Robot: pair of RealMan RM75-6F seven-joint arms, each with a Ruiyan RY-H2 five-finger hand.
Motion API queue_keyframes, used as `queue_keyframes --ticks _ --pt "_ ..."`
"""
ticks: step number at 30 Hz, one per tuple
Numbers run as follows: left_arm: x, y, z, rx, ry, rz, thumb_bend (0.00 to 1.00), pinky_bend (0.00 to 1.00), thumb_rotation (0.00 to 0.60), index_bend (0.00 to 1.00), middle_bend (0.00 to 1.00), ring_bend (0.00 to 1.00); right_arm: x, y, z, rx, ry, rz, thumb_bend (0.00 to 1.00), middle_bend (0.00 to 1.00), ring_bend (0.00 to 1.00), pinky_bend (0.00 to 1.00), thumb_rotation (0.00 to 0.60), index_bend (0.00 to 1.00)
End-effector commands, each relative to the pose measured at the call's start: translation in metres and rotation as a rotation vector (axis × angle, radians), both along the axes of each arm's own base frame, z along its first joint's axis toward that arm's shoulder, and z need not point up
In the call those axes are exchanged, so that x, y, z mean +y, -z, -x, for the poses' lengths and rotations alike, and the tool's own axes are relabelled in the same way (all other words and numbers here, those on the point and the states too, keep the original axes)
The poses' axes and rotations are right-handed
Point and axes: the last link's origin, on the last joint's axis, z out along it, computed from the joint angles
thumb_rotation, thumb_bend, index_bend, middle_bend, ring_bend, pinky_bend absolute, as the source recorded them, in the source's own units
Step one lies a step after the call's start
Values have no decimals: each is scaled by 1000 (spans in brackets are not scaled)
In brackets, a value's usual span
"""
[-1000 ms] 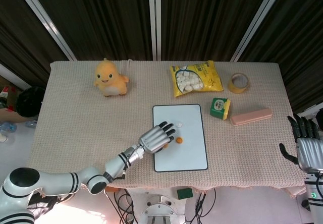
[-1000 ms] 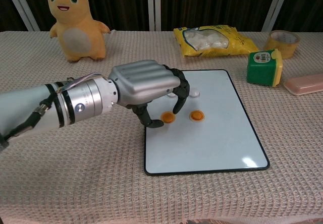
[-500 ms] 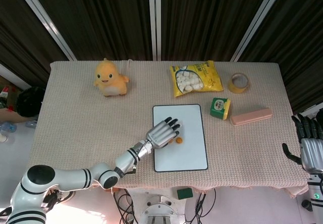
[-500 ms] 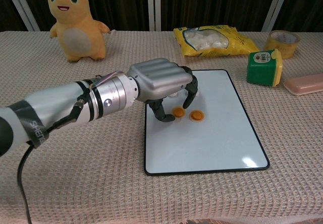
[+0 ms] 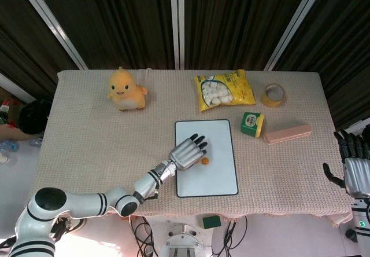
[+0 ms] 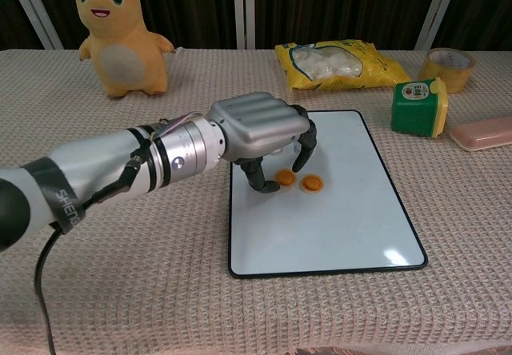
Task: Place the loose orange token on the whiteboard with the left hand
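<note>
My left hand (image 6: 256, 131) arches over the whiteboard (image 6: 336, 227), fingers curled downward. The loose orange token (image 6: 285, 179) sits low on the board's surface between the thumb and the curled fingers, apparently pinched. A second orange token (image 6: 311, 183) lies flat on the board just to its right. In the head view the left hand (image 5: 186, 153) hides the loose token; only the second token (image 5: 204, 160) shows on the whiteboard (image 5: 217, 179). My right hand (image 5: 352, 164) hangs off the table's right edge, fingers apart, holding nothing.
A yellow plush duck (image 6: 120, 31) stands at the back left. Behind the board lies a snack bag (image 6: 340, 63). A green box (image 6: 418, 105), a tape roll (image 6: 446, 67) and a pink case (image 6: 482, 133) sit to the board's right.
My left hand moved a little right across the board with the loose token, to beside the second token. It has barely shifted in the last half second.
</note>
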Motion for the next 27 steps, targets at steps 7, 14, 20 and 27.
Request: queue_keyframes --ticks 7,14,20,27 --pt "-1 1 1 5 -4 5 263 179 600 570 207 110 0 0 1 -1 5 1 351 0 0 0 600 0" --pt "0 0 1 13 5 -1 264 180 600 541 207 110 0 1 1 -3 7 -3 350 0 0 0 600 0" --pt "-1 1 2 16 -7 4 263 180 600 403 207 110 -1 0 1 -3 10 1 353 0 0 0 600 0" --pt "-3 0 2 20 -7 19 263 178 600 329 205 107 0 0 0 -5 10 4 353 0 0 0 600 0"
